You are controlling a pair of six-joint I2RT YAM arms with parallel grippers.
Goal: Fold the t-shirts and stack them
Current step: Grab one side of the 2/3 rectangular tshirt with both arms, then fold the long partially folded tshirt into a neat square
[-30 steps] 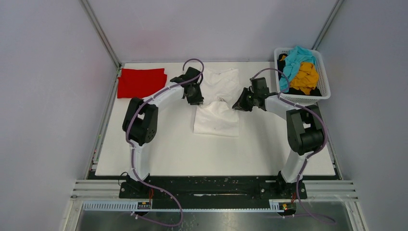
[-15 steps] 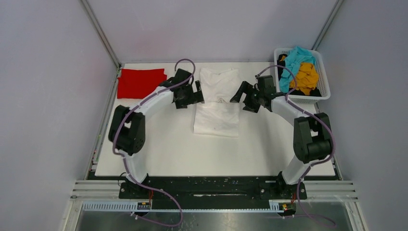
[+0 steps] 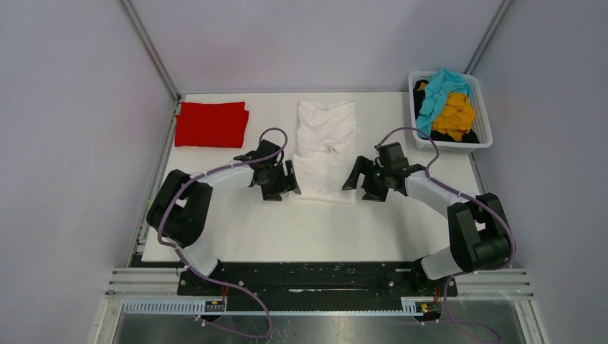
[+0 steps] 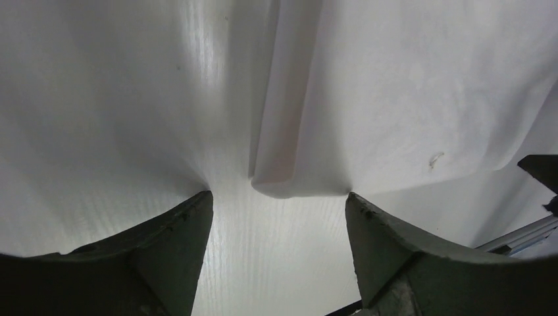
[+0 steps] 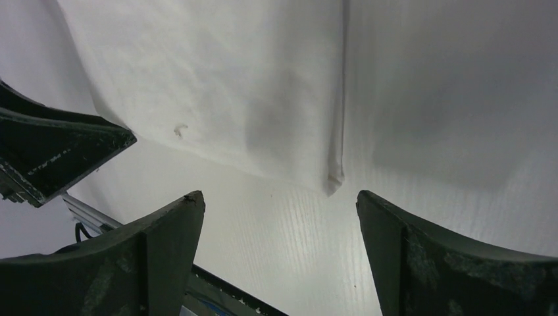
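The white t-shirt (image 3: 326,150) lies as a long folded strip in the middle of the table. Its near hem shows in both wrist views (image 4: 395,99) (image 5: 230,85). My left gripper (image 3: 290,183) (image 4: 278,197) stands open at the near left corner, with the shirt's corner between its fingers (image 4: 171,250). At the near right corner my right gripper (image 3: 355,183) (image 5: 279,197) is open too and holds nothing. A red t-shirt (image 3: 211,123) lies folded at the back left. Teal (image 3: 439,89), mustard-yellow (image 3: 454,115) and black (image 3: 469,136) t-shirts are piled in the basket.
The white lattice basket (image 3: 453,147) stands at the back right corner of the table. Grey walls close in the back and both sides. A black rail (image 3: 315,276) with the arm bases runs along the near edge.
Both grippers were shut on the white shirt's middle; they opened, let it go and drew back towards me to its near corners. The shirt now lies flat.
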